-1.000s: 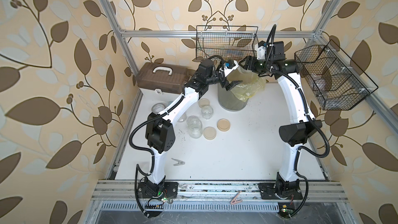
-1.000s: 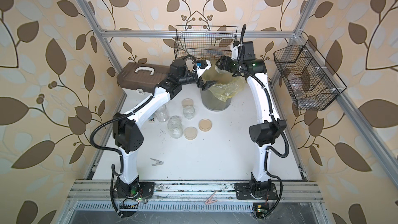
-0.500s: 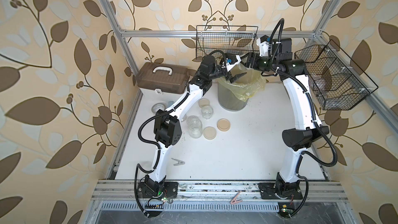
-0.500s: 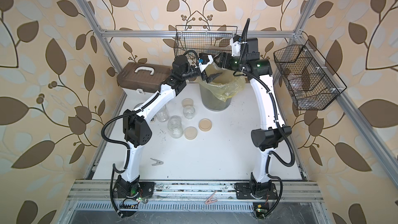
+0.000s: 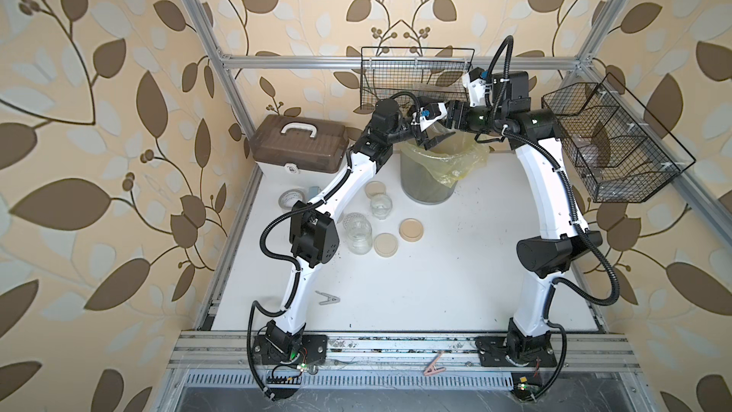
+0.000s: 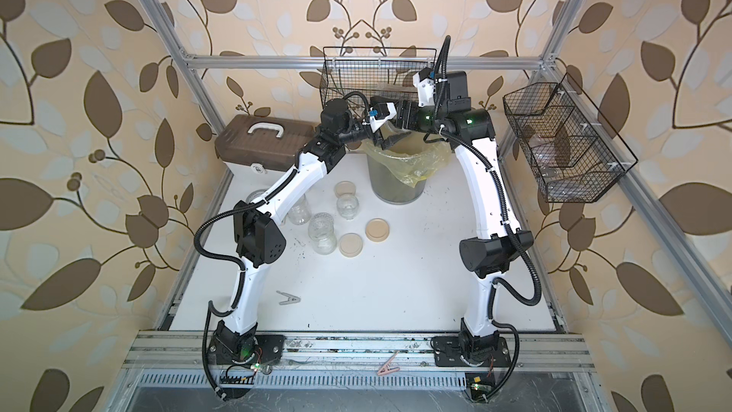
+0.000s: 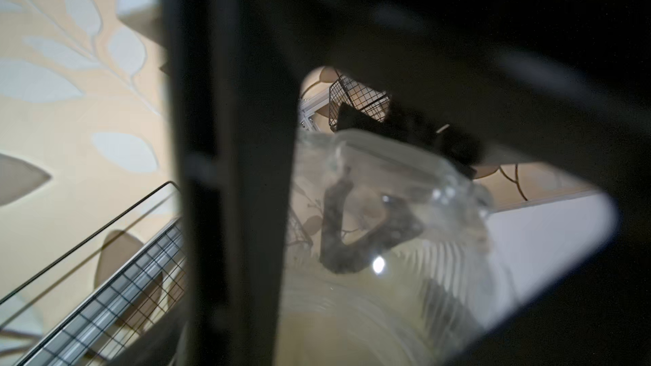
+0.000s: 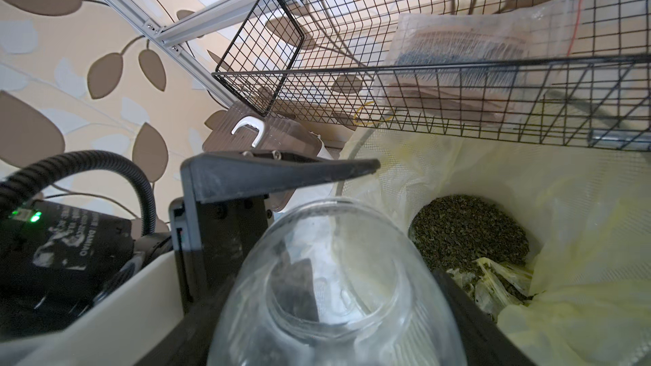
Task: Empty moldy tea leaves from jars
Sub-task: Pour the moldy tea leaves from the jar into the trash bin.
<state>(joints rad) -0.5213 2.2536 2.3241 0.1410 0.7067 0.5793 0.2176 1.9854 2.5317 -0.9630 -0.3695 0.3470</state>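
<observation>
The right gripper was clamped on a clear glass jar, held above the bin at the far edge of the bench. The jar appeared empty. The tea leaves lay as a dark heap on the yellow liner at the bottom of the bin. The left gripper was at the jar with its jaws apart. One finger lay alongside the glass; contact could not be confirmed.

Handling, as judged: the jar is rigid, smooth and breakable, and light once emptied. Its wall is likely to slip under a loose grip. Take hold across the straight wall at mid-height, not at the rim.

Compared with one second before, both grippers were higher, and the left gripper stood closer to the jar. The other jars and loose lids near the left edge had not moved.
</observation>
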